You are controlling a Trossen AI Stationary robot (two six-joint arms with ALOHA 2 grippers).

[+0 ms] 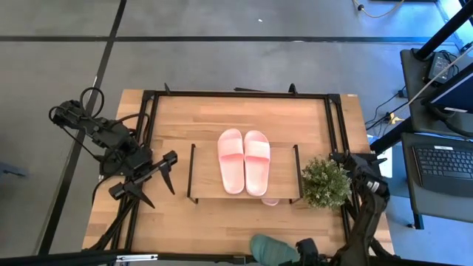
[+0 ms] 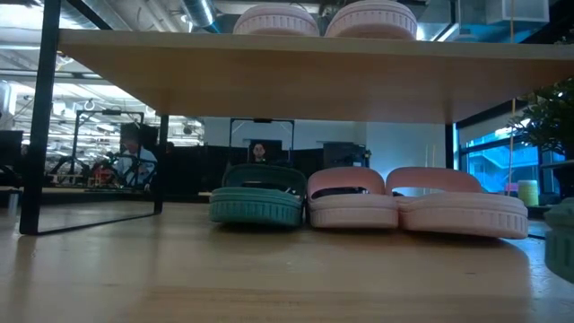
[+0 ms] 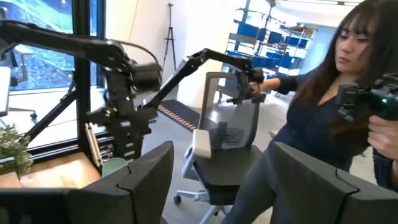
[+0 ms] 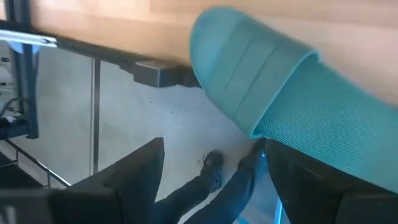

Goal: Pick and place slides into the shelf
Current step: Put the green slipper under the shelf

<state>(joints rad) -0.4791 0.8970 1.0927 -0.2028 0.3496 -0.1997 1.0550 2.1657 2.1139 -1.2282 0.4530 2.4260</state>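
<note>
The shelf stands mid-table. One pink pair of slides lies on its wooden top board. Under it, on the table, a dark green slide and another pink pair lie side by side. A second green slide lies at the table's near edge, partly past it. My right gripper is open and tipped down beside this slide, which fills the view above its fingers. My left gripper waits open and level at the table's left. My right gripper: one finger lies right against the green slide's side in the wrist view, but I cannot tell whether it touches. The other finger stands clear over the floor.
A small potted plant stands by the shelf's right end, close to my right arm. Black frame rails run around the table. A person holding handles stands beyond the table, near an office chair.
</note>
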